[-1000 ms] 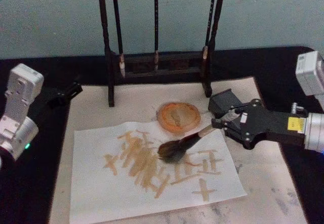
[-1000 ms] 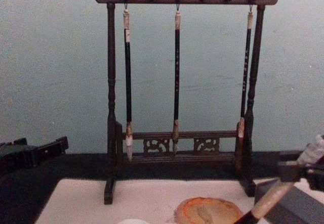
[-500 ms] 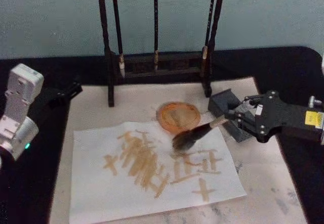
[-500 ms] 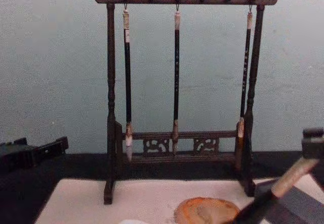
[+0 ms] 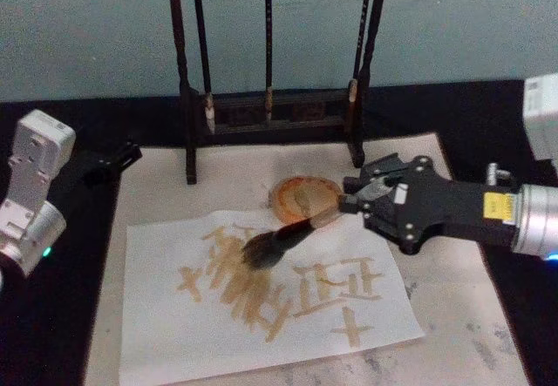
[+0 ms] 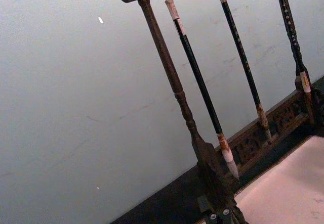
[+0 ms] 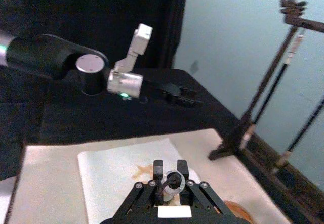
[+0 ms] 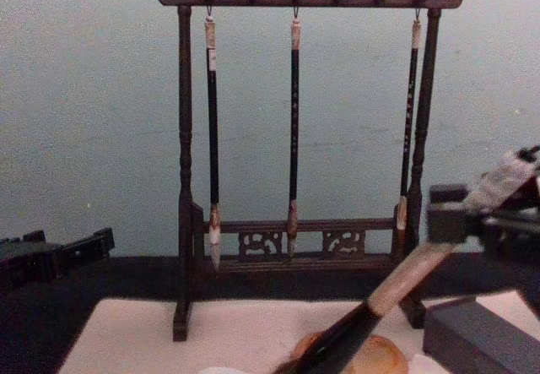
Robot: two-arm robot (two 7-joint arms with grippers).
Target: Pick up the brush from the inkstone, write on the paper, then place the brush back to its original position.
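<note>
the right gripper point(image 5: 356, 201) is clamped on the pale end of the brush point(image 5: 281, 239). the brush slants down from the jaws toward the robot's left and nearer side, and its bristle head hangs above the paper point(image 5: 166, 316), over the ochre strokes. the shaft crosses the near rim of the inkstone point(image 5: 304, 195), so the dish lies between the gripper and the bristles, just behind the shaft. getting the brush back there looks like a short pull along that axis, to the right and back. the right arm is the nearer by far. the left gripper point(image 5: 112, 161) is parked at the table's left edge, well apart from the paper.

half a second ago the bristles hung over the right-hand strokes, below the inkstone. now they sit further left, over the upper marks, and the gripper has come left with them, covering the grey block point(image 8: 481, 340) in the head view.
</note>
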